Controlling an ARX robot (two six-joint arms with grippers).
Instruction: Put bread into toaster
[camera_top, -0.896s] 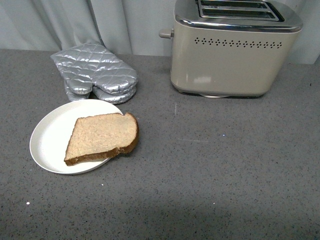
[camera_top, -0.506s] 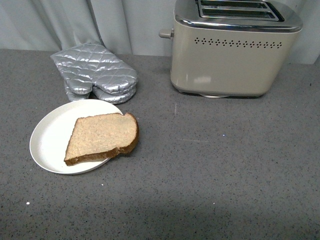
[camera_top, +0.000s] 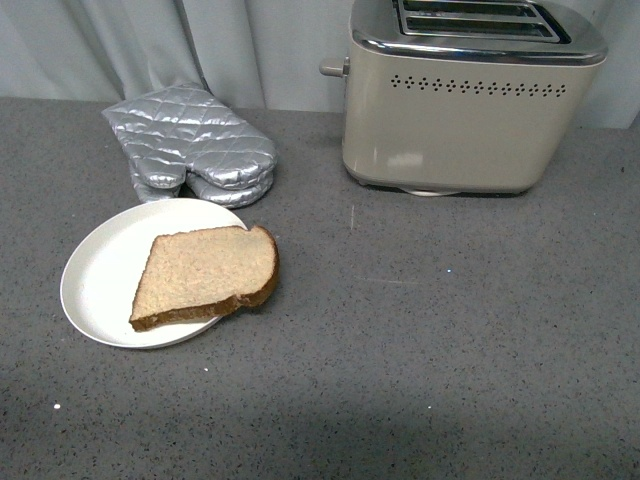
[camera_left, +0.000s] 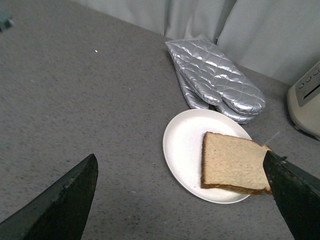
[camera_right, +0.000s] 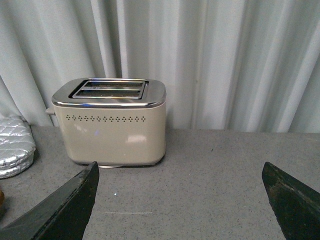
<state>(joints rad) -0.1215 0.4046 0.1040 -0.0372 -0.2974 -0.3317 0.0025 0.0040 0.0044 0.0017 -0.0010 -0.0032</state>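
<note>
The bread (camera_top: 205, 275), a flat light-brown slice with a darker crust, lies on a round white plate (camera_top: 100, 270) at the front left of the grey counter. It also shows in the left wrist view (camera_left: 232, 162). The cream toaster (camera_top: 470, 95) with a chrome top and two empty slots stands at the back right; it also shows in the right wrist view (camera_right: 110, 122). My left gripper (camera_left: 180, 175) is open and empty, above the counter short of the plate. My right gripper (camera_right: 180, 172) is open and empty, facing the toaster from a distance. Neither arm shows in the front view.
Silver quilted oven mitts (camera_top: 190, 145) lie behind the plate at the back left, also in the left wrist view (camera_left: 215, 77). A pale curtain (camera_right: 215, 60) hangs behind the counter. Bare grey counter (camera_top: 420, 340) lies between plate and toaster.
</note>
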